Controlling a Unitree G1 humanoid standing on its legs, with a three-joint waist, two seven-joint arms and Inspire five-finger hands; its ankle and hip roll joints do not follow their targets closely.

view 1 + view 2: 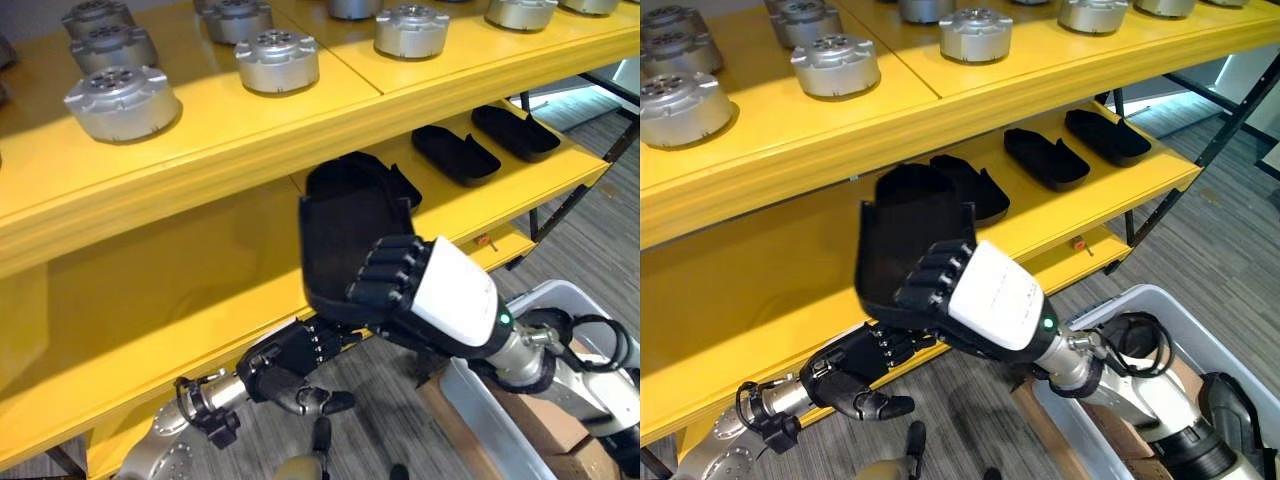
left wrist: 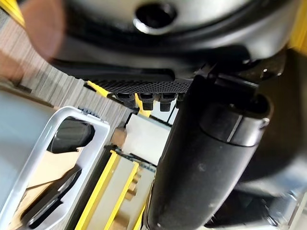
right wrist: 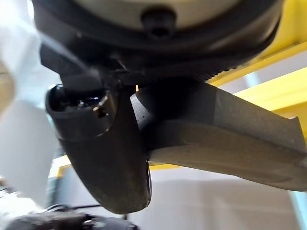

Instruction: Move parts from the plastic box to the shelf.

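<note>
My right hand (image 1: 430, 290) has its fingers curled over the near edge of a black plastic part (image 1: 345, 235), thumb underneath, holding it tilted up in front of the yellow shelf (image 1: 200, 290), just short of the middle level where 3 more like it (image 1: 455, 152) lie. My left hand (image 1: 295, 365) hangs lower beside the shelf's front edge, fingers spread open and holding nothing. I judge the part a light, stiff, smooth moulded shell, so I should keep pinching its rim wall firmly, since it could swivel or slip.
</note>
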